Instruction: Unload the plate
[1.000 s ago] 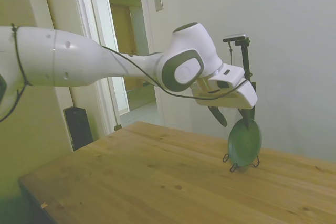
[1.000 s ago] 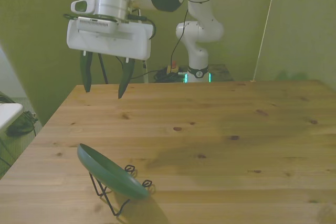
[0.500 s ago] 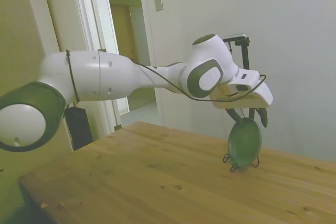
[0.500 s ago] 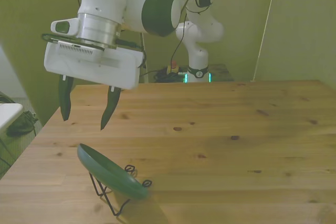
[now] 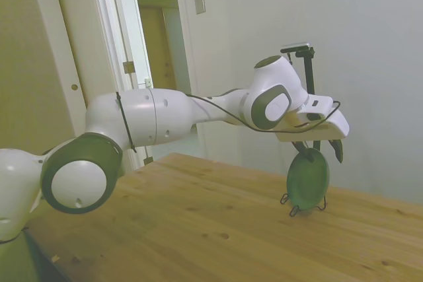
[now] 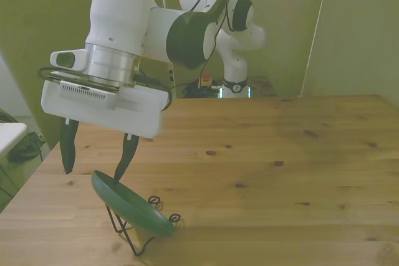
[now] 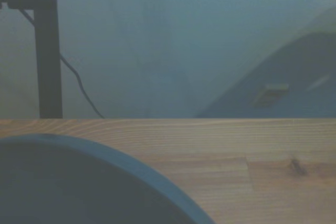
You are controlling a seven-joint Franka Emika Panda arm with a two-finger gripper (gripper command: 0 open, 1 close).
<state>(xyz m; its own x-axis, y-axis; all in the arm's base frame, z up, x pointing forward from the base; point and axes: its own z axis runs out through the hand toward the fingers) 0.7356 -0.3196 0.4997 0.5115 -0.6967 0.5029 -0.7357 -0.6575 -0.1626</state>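
The plate (image 6: 132, 204) is sitting on edge, tilted, in a thin black wire stand (image 6: 128, 233) on the wooden table (image 6: 262, 172), directly beneath the gripper (image 6: 96, 161). In the side view the plate (image 5: 308, 180) is showing its round green face, leaning back on the wire stand (image 5: 303, 206), with its upper rim reaching up between the two dark fingers of the gripper (image 5: 320, 152). The gripper is hanging with its fingers spread wide apart and holding nothing. In the front view one finger is standing just above the plate's upper rim, nearly touching it, while the other is hanging outside the rim, toward the front view's left; whether either finger is actually making contact cannot be told. The white arm (image 5: 158, 117) is stretching out nearly level above the table toward the stand. In the wrist view a blurred dark arc of the plate's rim (image 7: 131, 163) is filling the near corner, with table planks (image 7: 252, 150) lying beyond it.
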